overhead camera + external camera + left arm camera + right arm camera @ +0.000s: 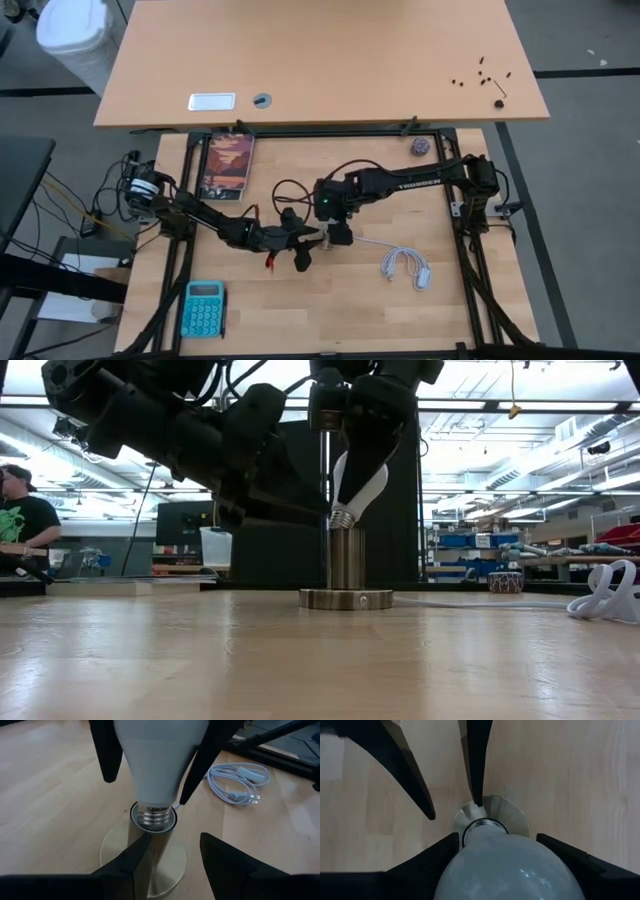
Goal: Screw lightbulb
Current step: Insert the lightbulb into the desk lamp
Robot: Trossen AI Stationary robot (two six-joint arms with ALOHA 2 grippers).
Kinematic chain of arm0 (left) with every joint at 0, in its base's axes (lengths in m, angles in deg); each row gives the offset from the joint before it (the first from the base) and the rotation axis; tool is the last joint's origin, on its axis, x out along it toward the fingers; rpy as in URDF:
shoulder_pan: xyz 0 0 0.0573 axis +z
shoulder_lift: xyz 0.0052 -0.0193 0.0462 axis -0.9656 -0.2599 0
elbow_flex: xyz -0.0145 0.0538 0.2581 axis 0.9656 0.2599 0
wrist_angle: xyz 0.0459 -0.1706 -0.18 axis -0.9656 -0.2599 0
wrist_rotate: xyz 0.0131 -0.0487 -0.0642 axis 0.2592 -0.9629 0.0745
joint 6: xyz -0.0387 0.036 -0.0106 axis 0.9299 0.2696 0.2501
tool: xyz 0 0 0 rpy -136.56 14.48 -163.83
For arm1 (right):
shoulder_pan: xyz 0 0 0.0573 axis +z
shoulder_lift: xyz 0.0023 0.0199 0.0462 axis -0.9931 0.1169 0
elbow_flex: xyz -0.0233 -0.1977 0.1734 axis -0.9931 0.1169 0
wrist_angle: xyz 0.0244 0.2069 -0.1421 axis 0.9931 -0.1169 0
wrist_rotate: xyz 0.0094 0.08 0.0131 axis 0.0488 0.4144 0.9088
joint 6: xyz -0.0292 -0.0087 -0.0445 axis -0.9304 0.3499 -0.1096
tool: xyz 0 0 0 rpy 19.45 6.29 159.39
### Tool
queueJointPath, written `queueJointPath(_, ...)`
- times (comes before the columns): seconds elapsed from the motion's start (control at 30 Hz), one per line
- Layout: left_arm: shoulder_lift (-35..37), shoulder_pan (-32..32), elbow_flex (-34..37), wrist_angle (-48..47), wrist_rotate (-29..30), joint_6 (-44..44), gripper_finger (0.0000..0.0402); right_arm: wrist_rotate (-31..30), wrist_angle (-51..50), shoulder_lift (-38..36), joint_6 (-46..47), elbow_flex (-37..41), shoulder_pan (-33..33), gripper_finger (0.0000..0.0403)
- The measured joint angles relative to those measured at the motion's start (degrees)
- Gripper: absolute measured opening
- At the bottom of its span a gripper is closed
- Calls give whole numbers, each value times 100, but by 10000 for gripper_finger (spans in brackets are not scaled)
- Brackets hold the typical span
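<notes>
The white lightbulb (362, 485) leans tilted, its silvery screw base (156, 815) in the mouth of the metal socket tube (346, 560). The tube stands upright on its round disc (346, 599) at mid-table. My right gripper (337, 230) comes down from above and is shut on the bulb. My left gripper (175, 840) reaches in level from the table's left. Its fingers stand a little apart and the tube is off to one side of the gap, not between them. My right gripper pinches the bulb's white glass body (470, 855) between its two fingers (107, 755), one on each side. The fingers slant steeply down from above. The bulb is tilted, with its screw base resting in the socket's mouth. My left gripper has one fingertip (477, 800) at the socket tube's side (160, 845) just under the rim; whether it touches, I cannot tell.
The socket's white cord with plug and switch (405, 268) lies coiled to the right. A teal calculator (203, 308) lies at the near left, a picture card (228, 165) at the far left and a small ball (420, 147) at the far right. A person (20, 510) sits beyond the table.
</notes>
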Motion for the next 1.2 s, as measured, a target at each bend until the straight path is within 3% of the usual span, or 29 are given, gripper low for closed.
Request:
queueJointPath(0.57, 0, 34, 0, 72, 68, 101, 168, 57, 286, 0, -86, 69, 20, 305)
queueJointPath(0.83, 0, 37, 2, 170, 71, 71, 168, 273, 170, 0, 157, -393, -73, 328)
queueJointPath(1.07, 0, 39, 2, 275, 74, 71, 183, 237, -362, 0, -2, -1200, -176, 348)
queueJointPath(1.2, -2, 39, -79, 309, 44, 35, 209, 192, -1547, 0, -143, -1705, -248, 350)
